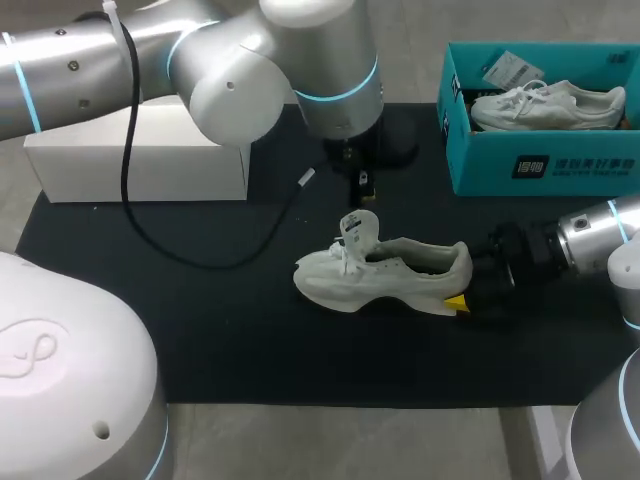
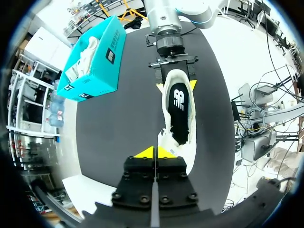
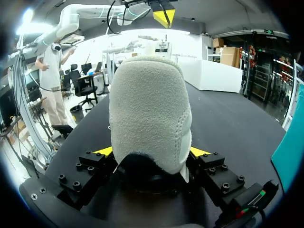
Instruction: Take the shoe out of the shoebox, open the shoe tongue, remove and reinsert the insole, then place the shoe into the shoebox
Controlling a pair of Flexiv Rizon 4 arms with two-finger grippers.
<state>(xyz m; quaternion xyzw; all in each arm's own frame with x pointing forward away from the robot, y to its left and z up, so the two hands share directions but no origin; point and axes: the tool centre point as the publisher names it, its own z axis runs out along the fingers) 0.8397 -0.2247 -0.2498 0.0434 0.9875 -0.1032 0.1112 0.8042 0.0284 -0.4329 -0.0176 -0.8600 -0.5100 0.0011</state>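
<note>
A black mat (image 1: 230,340) covers the table, with grey floor around it. The right gripper (image 3: 151,154) is clamped across the heel of the white shoe (image 1: 385,275), one yellow tip on each side. That shoe stands upright on its sole in the middle of the mat, well apart from the teal shoebox (image 1: 540,165), so taking it out is done. The left gripper (image 2: 154,153) hangs over the tongue with its tips pressed together, holding nothing. The tongue (image 1: 358,232) stands lifted and the dark insole (image 2: 179,107) appears to lie flat inside, though I can't tell whether it is yet to come out. Returning the shoe to the box is clearly left. A second shoe (image 1: 545,105) lies in the shoebox, and a white box (image 1: 140,165) sits at the mat's far left
</note>
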